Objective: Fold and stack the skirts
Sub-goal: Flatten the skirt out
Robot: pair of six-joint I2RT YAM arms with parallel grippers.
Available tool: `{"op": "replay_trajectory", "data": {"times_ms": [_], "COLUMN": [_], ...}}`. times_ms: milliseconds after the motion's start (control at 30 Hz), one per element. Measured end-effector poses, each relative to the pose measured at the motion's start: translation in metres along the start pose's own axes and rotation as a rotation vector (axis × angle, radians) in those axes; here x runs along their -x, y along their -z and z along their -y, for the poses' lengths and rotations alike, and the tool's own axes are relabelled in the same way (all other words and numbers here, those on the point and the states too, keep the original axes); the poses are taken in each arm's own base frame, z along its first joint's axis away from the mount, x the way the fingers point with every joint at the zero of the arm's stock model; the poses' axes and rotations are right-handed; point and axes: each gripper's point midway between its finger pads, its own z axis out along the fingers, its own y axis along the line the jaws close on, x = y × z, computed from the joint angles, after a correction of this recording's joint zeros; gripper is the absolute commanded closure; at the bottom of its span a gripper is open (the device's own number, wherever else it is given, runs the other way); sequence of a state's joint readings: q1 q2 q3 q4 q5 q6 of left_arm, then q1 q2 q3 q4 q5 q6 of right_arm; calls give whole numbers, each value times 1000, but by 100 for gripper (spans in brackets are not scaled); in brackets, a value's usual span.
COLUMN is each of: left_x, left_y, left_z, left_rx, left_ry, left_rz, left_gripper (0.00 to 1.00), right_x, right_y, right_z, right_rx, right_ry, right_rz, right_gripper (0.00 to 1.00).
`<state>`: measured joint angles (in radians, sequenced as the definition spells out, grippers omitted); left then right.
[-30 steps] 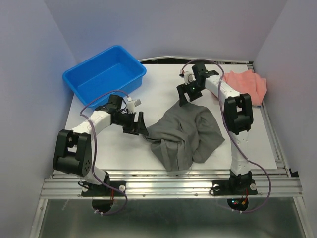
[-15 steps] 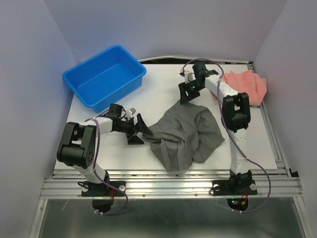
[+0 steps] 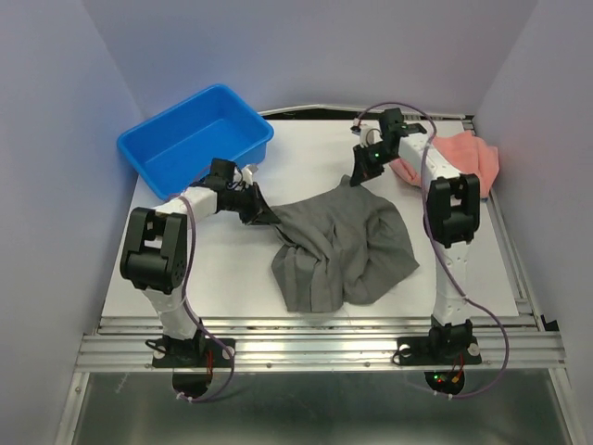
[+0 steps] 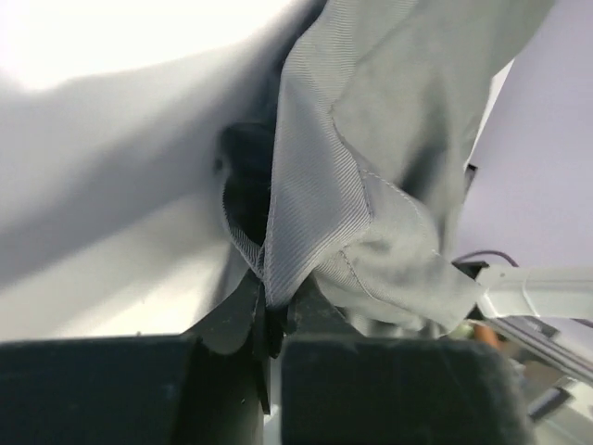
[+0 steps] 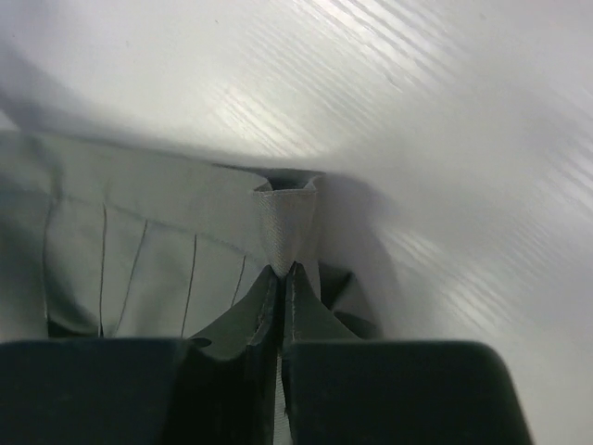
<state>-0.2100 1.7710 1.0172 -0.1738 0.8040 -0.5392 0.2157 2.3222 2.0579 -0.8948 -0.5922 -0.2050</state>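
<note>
The dark grey skirt (image 3: 338, 250) lies crumpled in the middle of the white table (image 3: 222, 278). My left gripper (image 3: 269, 219) is shut on its left edge; the left wrist view shows the grey skirt (image 4: 371, 185) pinched between the left gripper's (image 4: 275, 295) fingertips. My right gripper (image 3: 357, 181) is shut on the skirt's far corner; in the right wrist view a fold of the grey skirt (image 5: 139, 250) runs into the right gripper's (image 5: 284, 271) closed tips. The salmon-pink skirt (image 3: 468, 159) lies bunched at the back right, behind the right arm.
A blue plastic tub (image 3: 195, 141) stands at the table's back left, close behind the left arm. Lilac walls close in both sides and the back. A metal rail (image 3: 315, 348) runs along the near edge.
Both grippers went from open to shut on the grey skirt. The left one moved up to its left edge, the right one closed on its far corner, and the cloth has shifted.
</note>
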Motion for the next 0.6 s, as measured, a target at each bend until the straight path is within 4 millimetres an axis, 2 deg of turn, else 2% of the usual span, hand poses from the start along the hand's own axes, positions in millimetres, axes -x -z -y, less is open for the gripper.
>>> {"op": "replay_trajectory", "data": {"times_ms": [133,200,300,367,400,500,533,600], "left_x": [32,33,27,15,8,-8,-11,-12], "left_y": [14,19,26,27,27,30,31,33], "left_z": [12,3,-14,-34,-45,-72,-77,-81], "left_rx": [37,86,166,231,258,332,346,364], "left_ry": [-218,-317,-423,-475,-489,-495,-497,-514], "left_rz": [75,78,54,2,-29,-96,-111,-118], "left_gripper": [100,100,100,100,98,78,68,57], "right_x": [-10,-29,-59,-76,-86,-104,-107,-111], "right_y": [36,61,83,85,82,67,62,54], "right_z": [7,-4,-35,-48,-53,-49,-45,-36], "right_rx": [-7,2,41,57,67,67,62,52], "right_ry": [-38,-62,-76,-85,-96,-134,-148,-176], "right_rz": [24,24,6,-17,-41,-101,-115,-131], "right_gripper": [99,99,86,47,39,23,22,23]}}
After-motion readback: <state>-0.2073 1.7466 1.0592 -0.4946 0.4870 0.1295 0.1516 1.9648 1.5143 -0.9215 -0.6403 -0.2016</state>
